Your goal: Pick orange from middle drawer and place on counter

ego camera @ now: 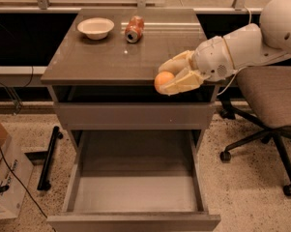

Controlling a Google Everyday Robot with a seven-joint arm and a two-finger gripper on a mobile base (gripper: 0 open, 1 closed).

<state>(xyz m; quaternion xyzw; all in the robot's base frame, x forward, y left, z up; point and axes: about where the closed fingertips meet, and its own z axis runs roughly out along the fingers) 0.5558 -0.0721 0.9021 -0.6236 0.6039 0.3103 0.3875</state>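
Observation:
The orange [163,80] is small and round, held between the cream fingers of my gripper [170,76]. The gripper reaches in from the right and holds the orange at the front edge of the counter [111,57], a little above its surface. The middle drawer [135,187] stands pulled fully out below, its flat bottom bare. The arm [241,45] is white and bulky and comes from the upper right.
A white bowl [95,27] and an orange-red soda can [134,29] lying on its side sit at the back of the counter. An office chair [270,105] stands to the right. A cardboard box [2,173] and cables lie on the floor at left.

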